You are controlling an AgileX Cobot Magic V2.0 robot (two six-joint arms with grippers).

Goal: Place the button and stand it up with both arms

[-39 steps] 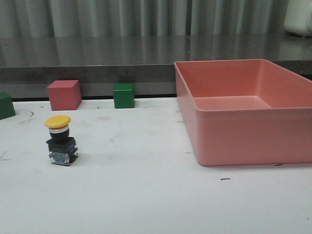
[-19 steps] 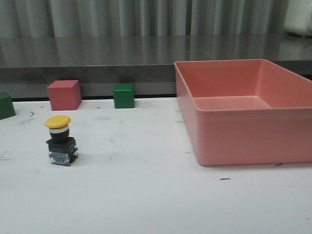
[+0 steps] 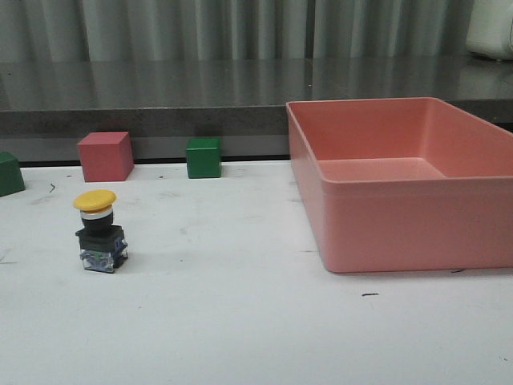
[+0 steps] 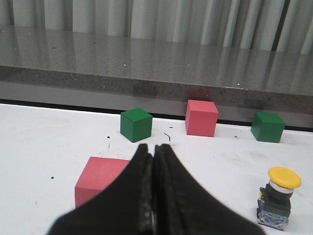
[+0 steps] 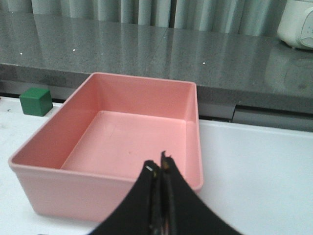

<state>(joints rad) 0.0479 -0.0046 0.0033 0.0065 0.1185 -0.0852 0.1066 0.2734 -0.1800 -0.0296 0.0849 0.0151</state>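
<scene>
While no writing is legible, button (image 3: 101, 231) stands upright.

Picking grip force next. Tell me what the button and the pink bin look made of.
Button: the yellow cap looks like smooth plastic with a matte sheen; the silver collar could be metal or plated plastic; the black body looks like molded plastic, and the clear bluish base like transparent plastic.
Bin: probably molded plastic, judging by its uniform pink colour, soft sheen, rounded corners and stepped rim.

The button (image 3: 101, 232) stands upright, yellow cap on top, black base below, well apart from the closed left gripper (image 4: 153, 155).
</scene>
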